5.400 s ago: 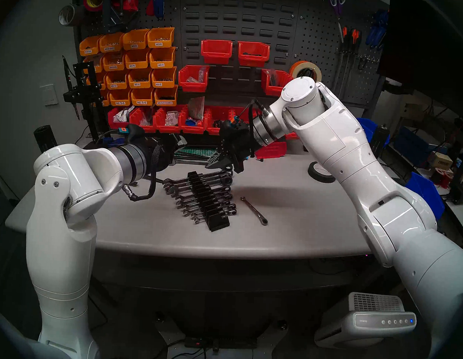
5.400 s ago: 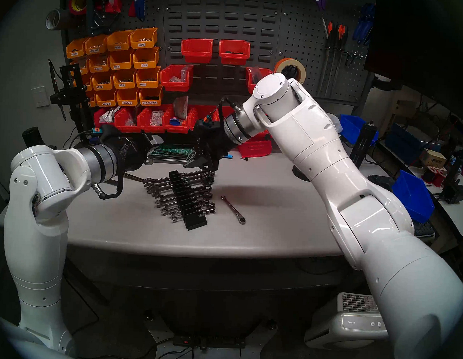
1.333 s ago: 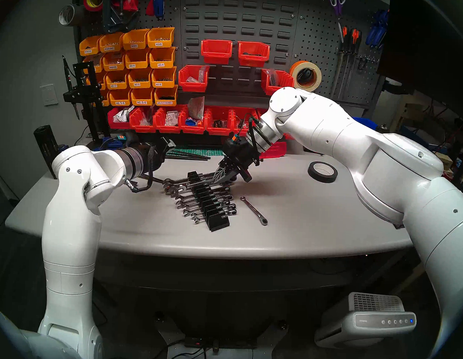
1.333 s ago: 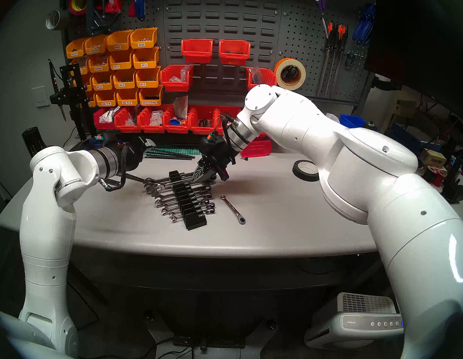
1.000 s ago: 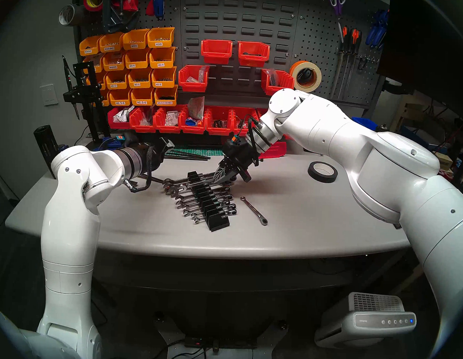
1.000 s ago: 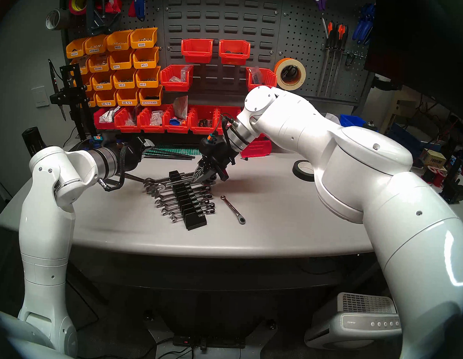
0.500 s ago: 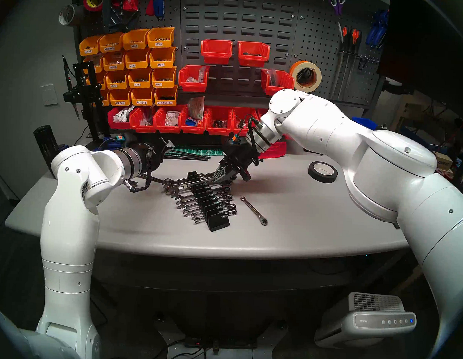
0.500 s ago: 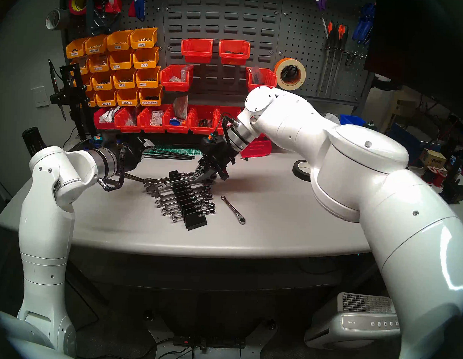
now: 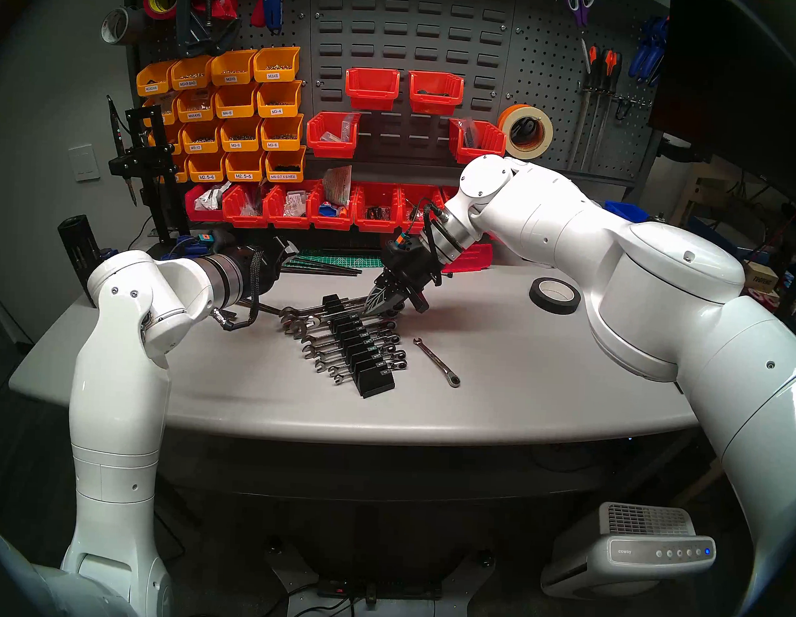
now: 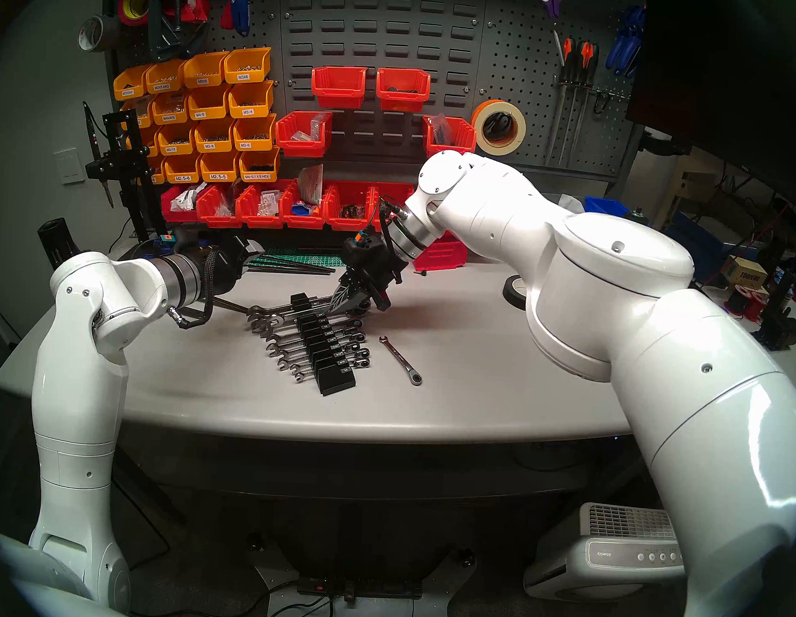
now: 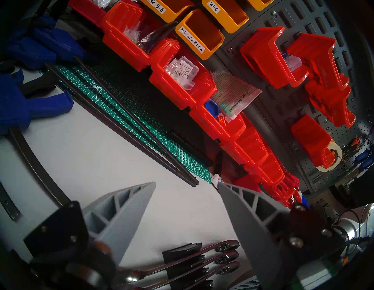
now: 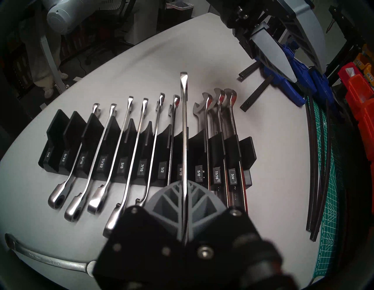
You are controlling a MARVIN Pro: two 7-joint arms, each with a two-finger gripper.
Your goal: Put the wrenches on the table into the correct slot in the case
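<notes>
Right wrist: case [image 12: 248, 148] holds 9 wrenches; right jaws clamp another wrench [image 12: 184, 129].

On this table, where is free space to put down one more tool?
Bare: the front strip between the wrench rack and the table edge; also between the loose wrench and the black tape roll. Crowded: the back, by the cutting mat.

The right gripper [image 12: 185, 212] hides the held wrench's [image 12: 183, 129] ring end; the 9/16 label on the case [image 12: 245, 146] is half covered.
</notes>
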